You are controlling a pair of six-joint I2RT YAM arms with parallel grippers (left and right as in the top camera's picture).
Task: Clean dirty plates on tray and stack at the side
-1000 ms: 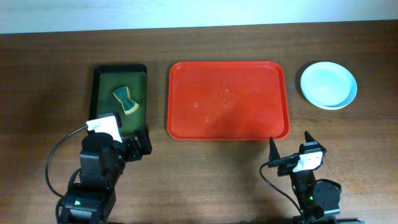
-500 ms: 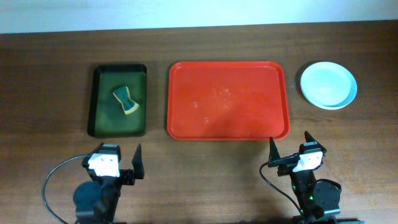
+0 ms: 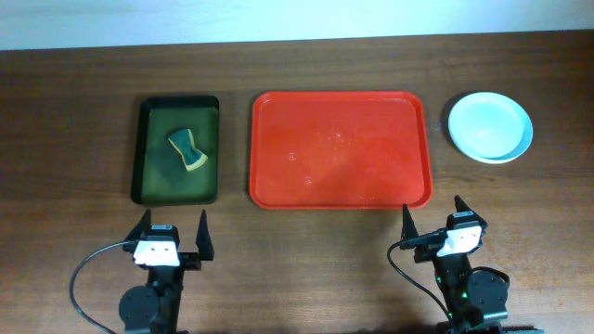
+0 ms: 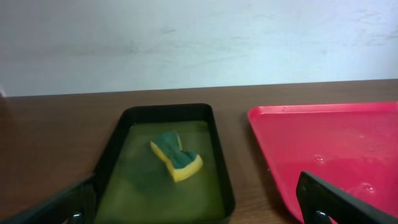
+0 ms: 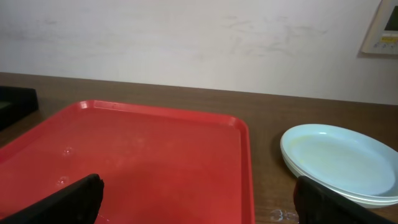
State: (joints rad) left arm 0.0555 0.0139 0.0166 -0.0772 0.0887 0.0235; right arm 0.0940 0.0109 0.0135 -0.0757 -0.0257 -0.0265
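Note:
The red tray (image 3: 341,148) lies mid-table with nothing on it but a few water droplets; it also shows in the left wrist view (image 4: 336,143) and the right wrist view (image 5: 143,162). The plates (image 3: 490,126) sit stacked to the right of the tray, pale aqua-blue on top; they also show in the right wrist view (image 5: 341,163). My left gripper (image 3: 172,230) is open and empty near the front edge, below the green tray. My right gripper (image 3: 432,215) is open and empty, in front of the red tray's right corner.
A dark green tray (image 3: 176,150) left of the red tray holds a yellow-and-green sponge (image 3: 187,148), which also shows in the left wrist view (image 4: 176,157). A white wall runs behind the table's back edge.
My left arm has drawn back from the green tray's front edge toward the table's front and now points straight ahead, empty. The right arm has not moved.

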